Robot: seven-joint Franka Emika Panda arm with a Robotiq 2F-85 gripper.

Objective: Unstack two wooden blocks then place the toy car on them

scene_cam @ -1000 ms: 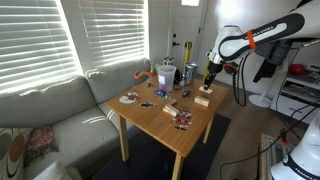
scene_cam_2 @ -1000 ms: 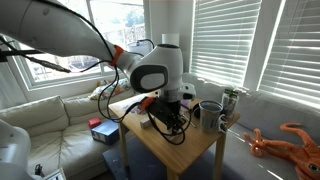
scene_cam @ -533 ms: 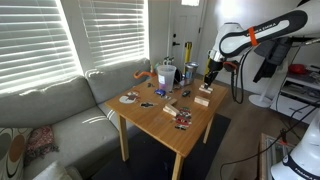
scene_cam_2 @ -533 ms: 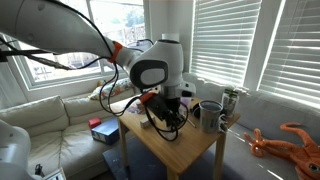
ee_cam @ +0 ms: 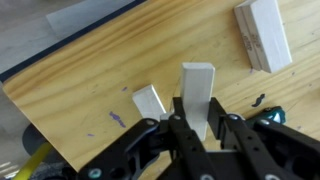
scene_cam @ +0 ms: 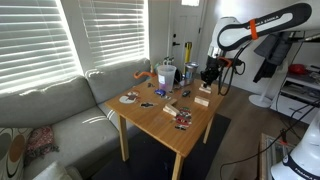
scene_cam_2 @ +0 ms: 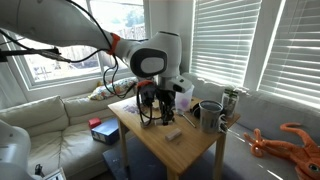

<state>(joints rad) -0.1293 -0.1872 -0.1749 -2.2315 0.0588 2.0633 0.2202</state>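
Item 1 — pale tan rectangular wooden block (ee_cam: 197, 80). Clamped between the closed-in fingers of the black gripper (ee_cam: 198, 114), lifted off the light wooden worktop (ee_cam: 80, 85). Its long axis runs almost straight up the wrist view, pointing away from the gripper. Judged light, stiff and dry-faced, so unlikely to slip; best held across its two narrow faces near mid-length.

Item 2 — second pale tan wooden block (ee_cam: 263, 35). Lies flat on the worktop, right of the gripper and well apart from it. Long axis slants from upper left to lower right.
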